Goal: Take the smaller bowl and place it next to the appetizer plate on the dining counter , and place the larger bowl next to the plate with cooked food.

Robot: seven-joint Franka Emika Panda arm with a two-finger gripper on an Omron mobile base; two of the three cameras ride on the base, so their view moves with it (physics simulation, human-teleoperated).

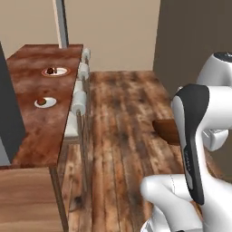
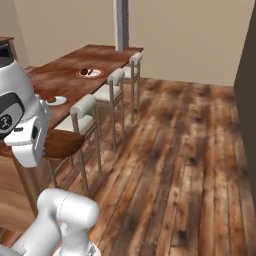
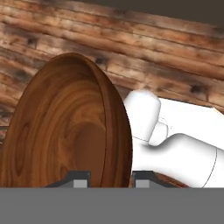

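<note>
My gripper [image 3: 111,180] is shut on the rim of the smaller bowl [image 3: 65,131], a dark brown wooden bowl held on edge above the plank floor. The same bowl [image 1: 165,130] peeks out from behind my arm, and the smaller bowl [image 2: 62,142] hangs beside the near stool, below counter height. On the dining counter [image 1: 36,131] the appetizer plate [image 1: 45,102] lies nearer, and the plate with cooked food [image 1: 56,71] lies farther back. From the right side I see the appetizer plate [image 2: 56,100] and the plate with cooked food [image 2: 90,73]. The larger bowl is out of view.
Three white-cushioned stools [image 2: 82,107] stand along the counter's edge, between me and the plates. A grey pillar [image 2: 121,22] rises at the counter's far end. A dark wall [image 1: 190,41] closes the right side. Wooden floor [image 2: 185,150] lies open to the right.
</note>
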